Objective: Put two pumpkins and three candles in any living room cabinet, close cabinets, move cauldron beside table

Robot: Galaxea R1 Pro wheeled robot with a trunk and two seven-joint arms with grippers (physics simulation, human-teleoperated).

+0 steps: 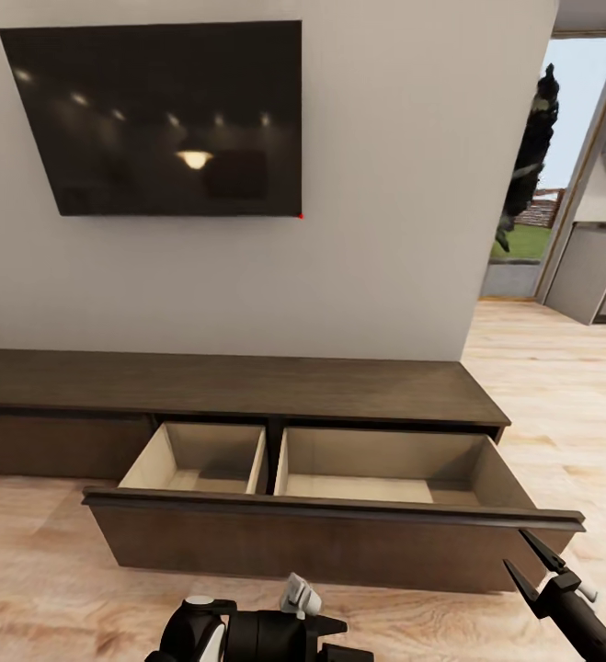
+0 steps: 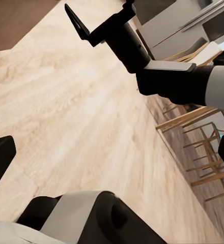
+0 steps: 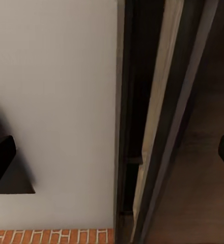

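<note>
The cabinet [image 1: 247, 386] ran low along the wall through the middle of the head view, under a black TV [image 1: 160, 115] in the upper left of the frame. One wide drawer [image 1: 339, 538] was pulled out toward the lower middle, its dark front standing over the plank floor [image 1: 27, 570]. Inside were two pale wood compartments, a smaller one on the left [image 1: 197, 457] and a longer one on the right [image 1: 394, 464], and what showed of both was bare boards. To the left of the drawer one more drawer front [image 1: 54, 446] sat flush and shut.

At the lower right corner of the head view the right gripper [image 1: 530, 561] rose just beside the drawer's right end, its two thin black jaws spread and holding nothing. In the right wrist view the edge of the drawer [image 3: 160, 122] crossed the frame beside the grey wall [image 3: 51, 91], with a strip of red brick [image 3: 51, 236] at the bottom edge.

The left arm [image 1: 247, 630] lay folded at the bottom middle of the head view. In the left wrist view its two dark fingertips [image 2: 0, 157] sat at opposite edges of the frame, wide apart, over the floor. That view also caught the right gripper [image 2: 99, 23] at the top and wooden chairs [image 2: 203, 147] at the right.
</note>
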